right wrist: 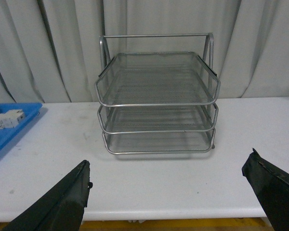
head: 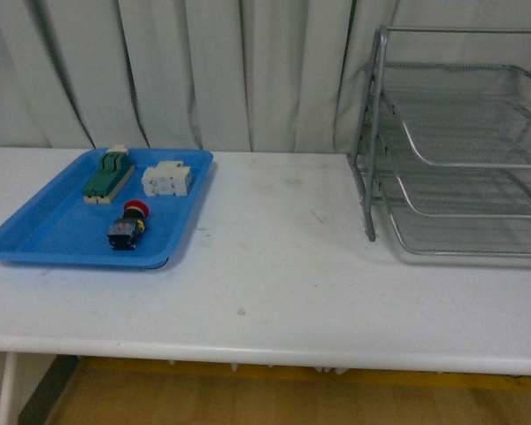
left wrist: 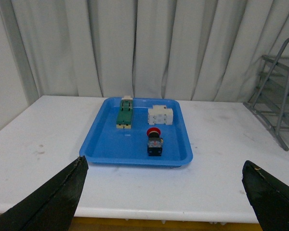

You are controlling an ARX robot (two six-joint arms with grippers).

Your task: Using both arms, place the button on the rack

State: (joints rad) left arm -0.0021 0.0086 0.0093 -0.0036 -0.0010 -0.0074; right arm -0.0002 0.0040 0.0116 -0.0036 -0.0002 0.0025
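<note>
- You've got the button (head: 128,223) (left wrist: 155,142) lying on its side in the blue tray (head: 62,226) (left wrist: 111,144), red cap towards the curtain (head: 203,71), dark body towards the robot.
- White blocks (head: 166,179) (left wrist: 160,116) sit just behind it, not touching; the green-and-cream block (head: 108,175) (left wrist: 125,114) is beside those, further left.
- The tray is on the left of the tabletop (head: 283,266).
- The rack (head: 460,159) (right wrist: 156,103) stands on the right, 3 wire tiers, well apart from the tray.
- Left jaws: spread wide, holding nothing, fingers (left wrist: 58,202) facing the tray from the near edge.
- Right jaws: spread wide, holding nothing, fingers (right wrist: 62,202) facing the rack's open front.
- Neither arm shows in your front view.
</note>
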